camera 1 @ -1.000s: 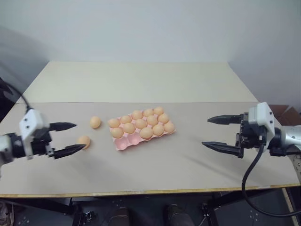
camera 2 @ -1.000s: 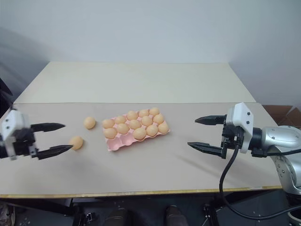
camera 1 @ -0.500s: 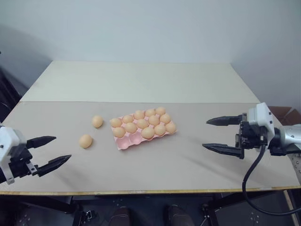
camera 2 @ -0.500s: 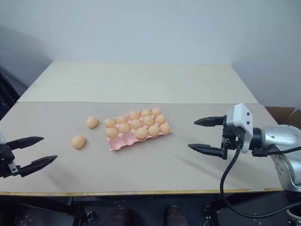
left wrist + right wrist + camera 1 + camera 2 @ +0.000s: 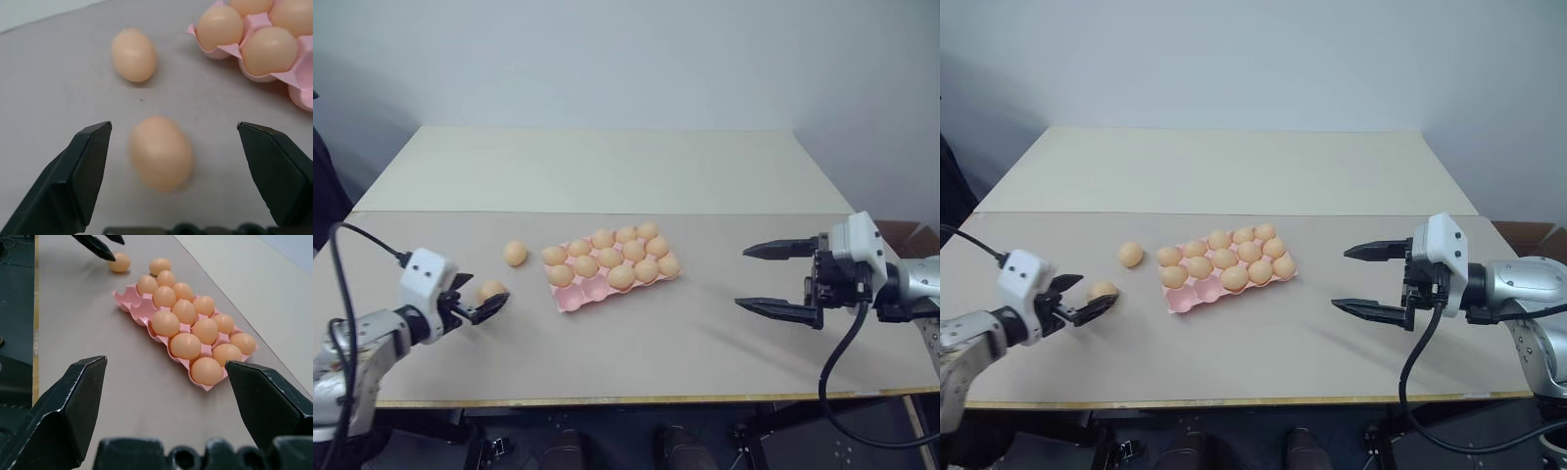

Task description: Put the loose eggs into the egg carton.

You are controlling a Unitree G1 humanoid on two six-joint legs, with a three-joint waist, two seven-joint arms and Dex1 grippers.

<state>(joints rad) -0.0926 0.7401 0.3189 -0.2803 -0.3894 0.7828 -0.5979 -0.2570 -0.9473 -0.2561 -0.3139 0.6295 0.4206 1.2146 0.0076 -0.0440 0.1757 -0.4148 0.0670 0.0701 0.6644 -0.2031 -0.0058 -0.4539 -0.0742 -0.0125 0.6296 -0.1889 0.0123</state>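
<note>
Left gripper (image 5: 480, 302) is low over the surface (image 5: 685, 343), fingers spread wide around the near loose egg (image 5: 160, 152). The other egg (image 5: 515, 253) lies just left of the egg carton (image 5: 570, 297). Right gripper (image 5: 781, 280) hovers open, well right.

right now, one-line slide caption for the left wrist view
Open left gripper straddles a loose egg beside the pink carton.

Table: pale tabletop (image 5: 636, 333), lighter panel at the far side.
Egg carton: pink tray (image 5: 570, 298) near the middle, thirteen eggs seated, two near-left cups empty.
Loose eggs: one (image 5: 515, 253) just left of the carton; another (image 5: 490, 291) nearer, between the left gripper's (image 5: 478, 299) spread fingers.
Right gripper: (image 5: 781, 281) spread wide, well right of the carton.
</note>
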